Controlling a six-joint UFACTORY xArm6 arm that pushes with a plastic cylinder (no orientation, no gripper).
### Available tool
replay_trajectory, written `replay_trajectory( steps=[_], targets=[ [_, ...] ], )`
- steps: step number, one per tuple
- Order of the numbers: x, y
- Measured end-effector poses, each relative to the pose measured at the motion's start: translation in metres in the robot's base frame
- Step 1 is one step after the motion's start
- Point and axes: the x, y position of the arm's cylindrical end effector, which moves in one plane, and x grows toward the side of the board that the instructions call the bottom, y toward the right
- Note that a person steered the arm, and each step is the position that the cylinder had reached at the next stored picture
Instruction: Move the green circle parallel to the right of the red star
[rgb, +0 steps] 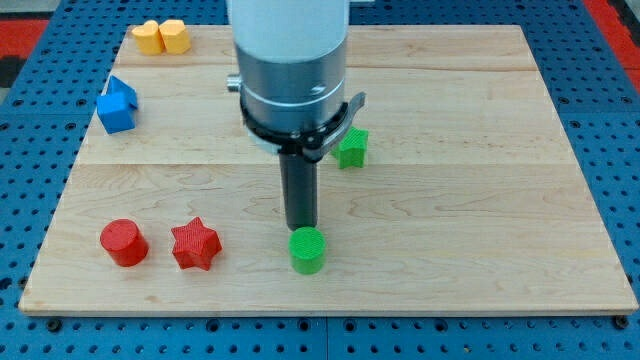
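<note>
Eight blocks on the board, tip at the green circle

Eight blocks sit on the wooden board (480, 200). From the view's left: blue blocks (117, 105), yellow blocks (161, 36) near the top, red cylinder (124, 242), red star (195, 244). Right of the star, on about the same line, stands the green circle (308, 250). My arm hangs upright over the middle, and my tip (301, 227) sits just above the circle in the view, touching or nearly so. With only a rod, I clasp nothing. Behind the arm, a second green block (351, 148) is partly hidden. I read no writing.
</note>
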Motion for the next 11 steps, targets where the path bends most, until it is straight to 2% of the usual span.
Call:
replay_trajectory(
  steps=[1, 2, 3, 5, 6, 7, 8, 9, 10, 11],
  targets=[
    [-0.014, 0.015],
    [-0.027, 0.081],
    [-0.019, 0.114],
    [-0.006, 0.074],
    [0.004, 0.089],
    [0.049, 0.080],
    [0.074, 0.054],
    [0.059, 0.033],
    [0.041, 0.030],
    [0.040, 0.039]
  ],
)
